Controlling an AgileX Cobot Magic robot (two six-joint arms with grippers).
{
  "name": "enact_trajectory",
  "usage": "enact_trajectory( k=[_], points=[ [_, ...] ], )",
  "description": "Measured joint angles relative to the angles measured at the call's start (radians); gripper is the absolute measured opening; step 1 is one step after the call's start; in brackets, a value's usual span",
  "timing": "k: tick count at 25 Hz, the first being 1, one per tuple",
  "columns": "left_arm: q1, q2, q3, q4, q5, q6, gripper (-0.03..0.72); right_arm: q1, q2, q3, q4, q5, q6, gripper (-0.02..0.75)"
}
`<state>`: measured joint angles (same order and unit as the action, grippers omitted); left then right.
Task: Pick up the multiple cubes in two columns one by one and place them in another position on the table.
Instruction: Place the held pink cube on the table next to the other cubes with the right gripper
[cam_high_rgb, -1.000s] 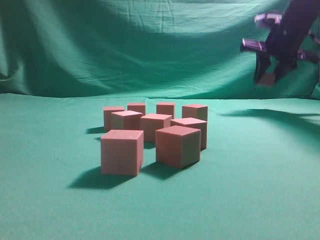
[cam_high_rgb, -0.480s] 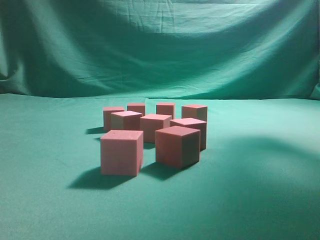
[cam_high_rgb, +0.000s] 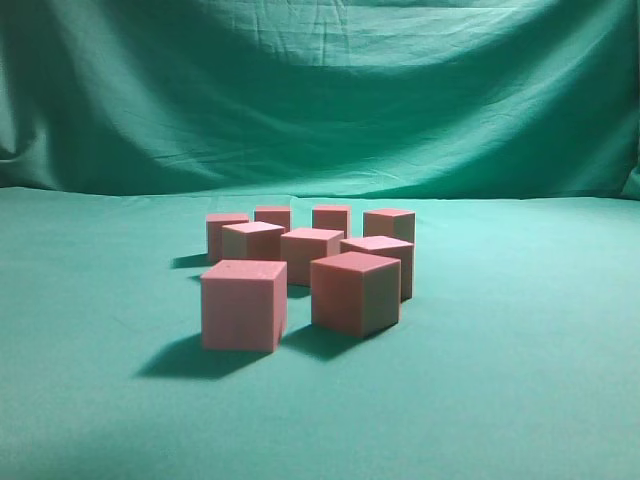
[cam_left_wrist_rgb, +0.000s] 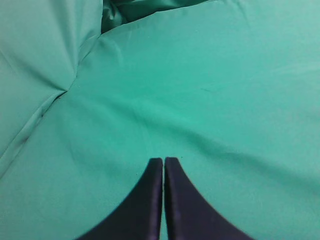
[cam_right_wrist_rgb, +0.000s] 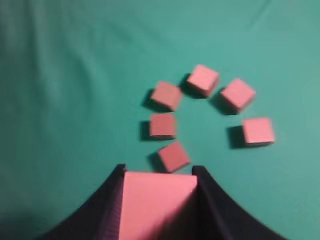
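On the table, covered in green cloth, nine pinkish-red cubes stand bunched together near the middle in the exterior view, with the draped green backdrop hanging behind them. Taking the nearest cube as the landmark: a second cube sits just beside it to the right, turned at a slight angle, and the remaining seven stand behind the pair, the farthest four in a loose row closest to the backdrop. No arm shows in this view. The right gripper is clamped on another cube, which fills the gap between its two black fingers; the right wrist view is blurred, but below and beyond the held cube six of the cubes lie in a rough ring on the cloth, well apart from the gripper. The left gripper hangs over bare cloth with its two dark fingertips pressed together, nothing between them, and no cube appears anywhere in its view.
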<state>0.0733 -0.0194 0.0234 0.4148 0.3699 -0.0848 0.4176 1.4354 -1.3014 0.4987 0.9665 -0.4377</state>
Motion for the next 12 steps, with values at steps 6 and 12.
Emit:
enact_trajectory(
  k=[6,12],
  points=[
    [0.0,0.0,0.0,0.0,0.0,0.0,0.0,0.3,0.069,0.007,0.009,-0.043,-0.044,0.268],
    [0.0,0.0,0.0,0.0,0.0,0.0,0.0,0.47,0.222,0.007,0.01,-0.097,-0.07,0.268]
  ],
)
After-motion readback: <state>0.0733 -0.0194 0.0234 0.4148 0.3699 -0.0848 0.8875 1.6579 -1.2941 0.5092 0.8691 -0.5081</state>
